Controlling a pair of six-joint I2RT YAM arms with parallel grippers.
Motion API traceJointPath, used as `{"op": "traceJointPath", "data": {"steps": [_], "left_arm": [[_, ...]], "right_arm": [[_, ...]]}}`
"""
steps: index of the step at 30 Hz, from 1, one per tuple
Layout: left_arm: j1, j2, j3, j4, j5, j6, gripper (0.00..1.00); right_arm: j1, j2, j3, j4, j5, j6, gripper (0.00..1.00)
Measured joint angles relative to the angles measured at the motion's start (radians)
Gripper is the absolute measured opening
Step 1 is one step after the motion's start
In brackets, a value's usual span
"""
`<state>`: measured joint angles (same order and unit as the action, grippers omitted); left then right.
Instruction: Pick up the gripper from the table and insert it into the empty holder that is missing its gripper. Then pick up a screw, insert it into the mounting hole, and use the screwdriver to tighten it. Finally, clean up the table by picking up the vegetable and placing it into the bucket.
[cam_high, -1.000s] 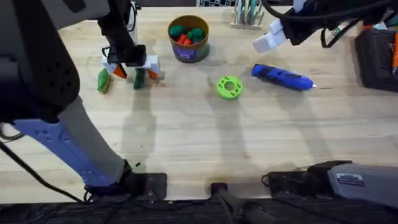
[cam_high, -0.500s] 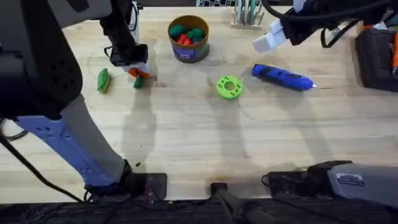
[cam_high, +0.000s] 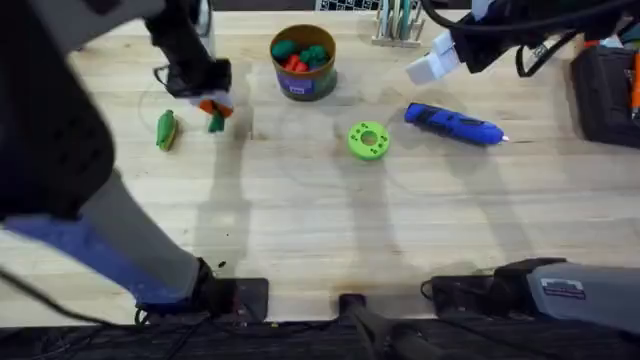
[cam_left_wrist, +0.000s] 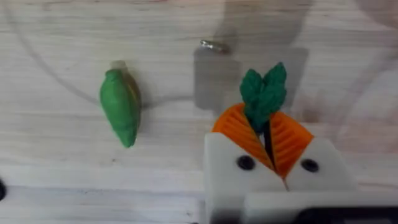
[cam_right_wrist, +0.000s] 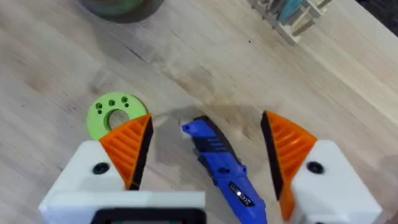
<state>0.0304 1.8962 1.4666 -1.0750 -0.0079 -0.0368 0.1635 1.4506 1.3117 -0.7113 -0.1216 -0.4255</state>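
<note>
My left gripper (cam_high: 211, 107) hangs above the table's far left, shut on a vegetable (cam_high: 215, 123) with green leaves. In the left wrist view the leaves (cam_left_wrist: 264, 93) stick out between the orange pads (cam_left_wrist: 233, 127) of that gripper (cam_left_wrist: 267, 124). A second, plain green vegetable (cam_high: 166, 130) (cam_left_wrist: 121, 107) lies on the wood just left of it. The bucket (cam_high: 303, 62) stands to the right with green and red pieces inside. My right gripper (cam_high: 436, 60) (cam_right_wrist: 208, 146) is open and raised over the blue screwdriver (cam_high: 455, 125) (cam_right_wrist: 221, 167). Both its white mounts carry orange fingers.
A bright-green disc with holes (cam_high: 367, 140) (cam_right_wrist: 112, 116) lies left of the screwdriver. A small metal piece (cam_left_wrist: 214, 45) rests on the wood past the held vegetable. A rack of tools (cam_high: 398, 25) stands at the back. A black case (cam_high: 605, 90) sits at the far right.
The left gripper closed on the leafy vegetable, lifted it off the table and shifted slightly left and back. The right arm has not moved.
</note>
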Motion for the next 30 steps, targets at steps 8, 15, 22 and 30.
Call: {"op": "traceJointPath", "data": {"steps": [8, 15, 22, 30], "left_arm": [[-0.036, -0.254, 0.073, -0.014, 0.012, -0.002, 0.012], [-0.173, -0.299, 0.179, 0.094, 0.013, -0.003, 0.012], [-0.311, -0.209, 0.186, 0.280, 0.023, -0.026, 0.011], [-0.348, -0.031, 0.185, 0.340, 0.027, -0.047, 0.010]], "right_arm": [[0.000, 0.000, 0.000, 0.000, 0.000, 0.000, 0.992], [0.000, 0.000, 0.000, 0.000, 0.000, 0.000, 0.992], [0.000, 0.000, 0.000, 0.000, 0.000, 0.000, 0.992], [0.000, 0.000, 0.000, 0.000, 0.000, 0.000, 0.992]]}}
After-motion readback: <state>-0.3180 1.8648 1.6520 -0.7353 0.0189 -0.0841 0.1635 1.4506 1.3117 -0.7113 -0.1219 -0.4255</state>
